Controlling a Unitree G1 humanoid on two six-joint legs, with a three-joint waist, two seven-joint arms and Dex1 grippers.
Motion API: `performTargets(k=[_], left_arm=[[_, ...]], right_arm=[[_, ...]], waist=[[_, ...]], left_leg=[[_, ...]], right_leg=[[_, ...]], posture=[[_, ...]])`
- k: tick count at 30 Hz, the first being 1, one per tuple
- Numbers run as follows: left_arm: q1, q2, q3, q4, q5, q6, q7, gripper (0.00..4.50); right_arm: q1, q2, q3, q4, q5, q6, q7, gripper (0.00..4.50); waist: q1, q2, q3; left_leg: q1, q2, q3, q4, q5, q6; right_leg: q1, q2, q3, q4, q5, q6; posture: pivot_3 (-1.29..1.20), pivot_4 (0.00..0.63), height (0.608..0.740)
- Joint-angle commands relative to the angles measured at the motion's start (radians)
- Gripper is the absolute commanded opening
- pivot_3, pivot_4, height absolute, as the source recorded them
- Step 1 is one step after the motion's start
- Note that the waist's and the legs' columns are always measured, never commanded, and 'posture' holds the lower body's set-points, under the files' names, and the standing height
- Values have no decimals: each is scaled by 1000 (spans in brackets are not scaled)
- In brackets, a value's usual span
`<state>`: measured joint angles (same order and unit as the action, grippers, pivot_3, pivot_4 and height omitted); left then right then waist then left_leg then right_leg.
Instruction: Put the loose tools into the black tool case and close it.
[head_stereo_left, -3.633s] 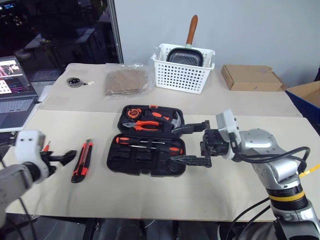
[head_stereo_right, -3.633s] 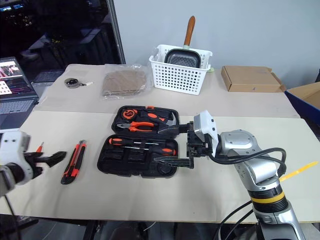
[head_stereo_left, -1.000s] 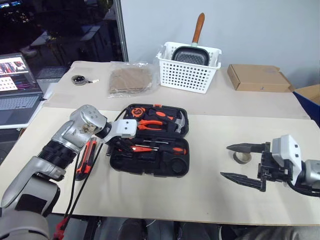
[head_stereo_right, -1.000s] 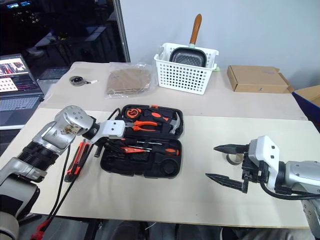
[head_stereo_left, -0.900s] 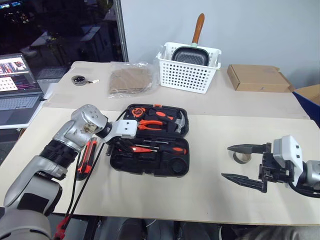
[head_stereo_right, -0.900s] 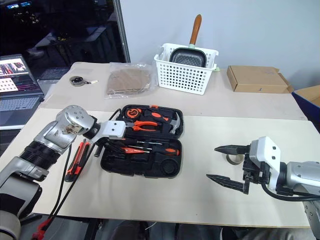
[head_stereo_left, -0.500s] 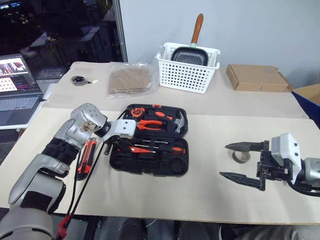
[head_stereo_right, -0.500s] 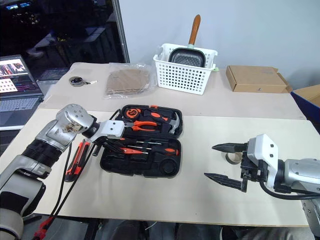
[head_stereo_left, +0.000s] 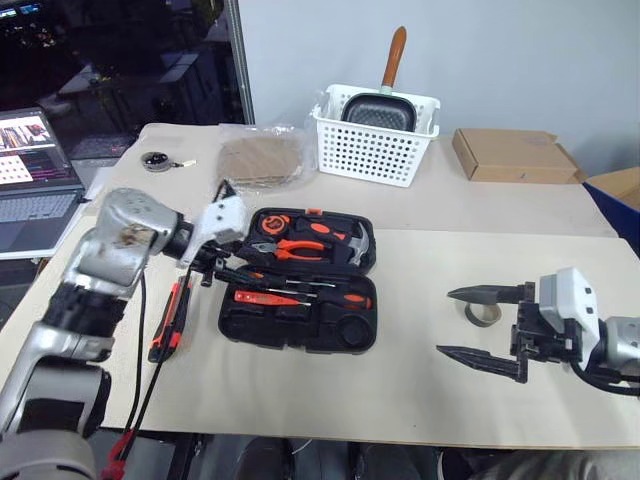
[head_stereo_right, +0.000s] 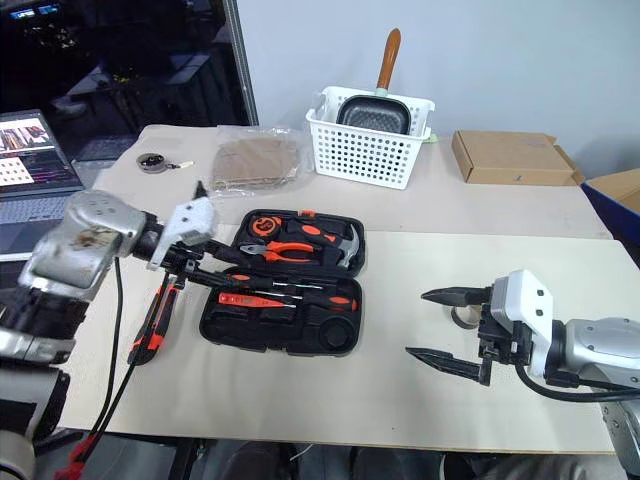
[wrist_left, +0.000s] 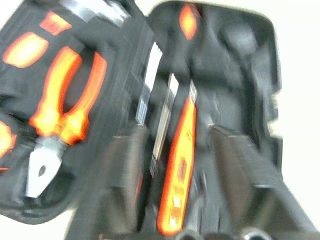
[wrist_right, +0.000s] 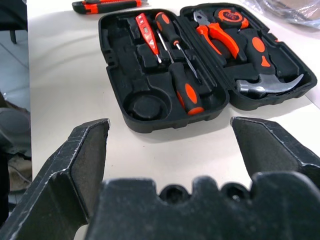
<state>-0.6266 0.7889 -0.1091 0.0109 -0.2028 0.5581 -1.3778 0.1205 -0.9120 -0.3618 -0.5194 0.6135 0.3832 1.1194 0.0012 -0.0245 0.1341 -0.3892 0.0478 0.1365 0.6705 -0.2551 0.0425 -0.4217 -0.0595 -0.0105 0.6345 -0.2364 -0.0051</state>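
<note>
The black tool case (head_stereo_left: 290, 325) lies open mid-table. In its near half rest the orange tester screwdriver (head_stereo_left: 262, 297) and two black-and-orange screwdrivers (wrist_right: 186, 90). My left gripper (head_stereo_left: 222, 270) hovers open over the case's left end, fingers (wrist_left: 125, 190) either side of the tester (wrist_left: 180, 170) but apart from it. The orange-and-black utility knife (head_stereo_left: 168, 318) lies on the table left of the case. My right gripper (head_stereo_left: 460, 322) stands wide open and empty at the right. The grey tape roll (head_stereo_left: 484, 313) sits just behind its far finger.
Pliers (wrist_right: 220, 37) and a hammer (wrist_right: 265, 85) fill the case's far half. A white basket (head_stereo_left: 375, 150) holding a pan, a cardboard box (head_stereo_left: 510, 155) and a plastic bag (head_stereo_left: 260, 160) line the back. A laptop (head_stereo_left: 35, 180) is at the far left.
My left gripper carried the tester from the table's left to the case, let it go there, and has just lifted back leftward. The right gripper drew away from the case toward the tape roll.
</note>
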Motion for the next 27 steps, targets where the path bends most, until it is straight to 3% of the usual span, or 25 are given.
performTargets(k=[1,2,3,10,21,24,26,27], left_arm=[[154,-76,109,-120,-11,-21,221,482],[193,-100,124,-138,-4,-39,268,88],[233,-125,132,-157,6,-52,315,38],[371,-197,99,-154,81,-87,519,38],[483,-177,18,-97,136,-176,564,38],[485,-225,130,-179,40,-194,614,38],[472,-245,237,-266,-56,-92,660,38],[466,-247,299,-318,-98,-14,696,280]], right_arm=[[-26,6,0,-15,14,-6,-15,4500],[-29,6,2,-14,14,-5,-17,4500],[-30,6,2,-14,15,-6,-18,4500],[-27,8,0,-16,14,-5,-24,4500],[-38,6,6,-20,15,-1,-28,4500],[-49,15,21,-18,19,-6,-28,4500],[-62,22,31,-13,26,-8,-27,4500],[-69,27,37,-8,27,-10,-25,4500]], waist=[[2,0,0],[2,0,0],[4,0,0],[12,0,0],[7,8,-10],[8,9,-11],[7,7,-10],[7,5,-8]], left_leg=[[0,0,0,0,0,0],[1,0,0,0,0,0],[1,0,0,0,0,0],[3,0,0,1,1,-1],[8,0,1,-1,1,-1],[10,0,1,-1,1,-1],[9,0,1,-1,1,-1],[9,1,1,-1,1,-1]], right_leg=[[0,0,0,0,0,0],[1,0,0,1,0,0],[1,-1,0,1,0,0],[1,-1,0,5,1,-2],[3,-1,3,6,1,-2],[5,-1,3,6,0,-2],[4,-1,4,6,1,-2],[4,-1,4,6,1,-3]], posture=[[0,150,740],[0,150,740],[0,150,740],[0,150,740],[0,150,740],[0,150,740],[0,150,740],[0,150,740]])
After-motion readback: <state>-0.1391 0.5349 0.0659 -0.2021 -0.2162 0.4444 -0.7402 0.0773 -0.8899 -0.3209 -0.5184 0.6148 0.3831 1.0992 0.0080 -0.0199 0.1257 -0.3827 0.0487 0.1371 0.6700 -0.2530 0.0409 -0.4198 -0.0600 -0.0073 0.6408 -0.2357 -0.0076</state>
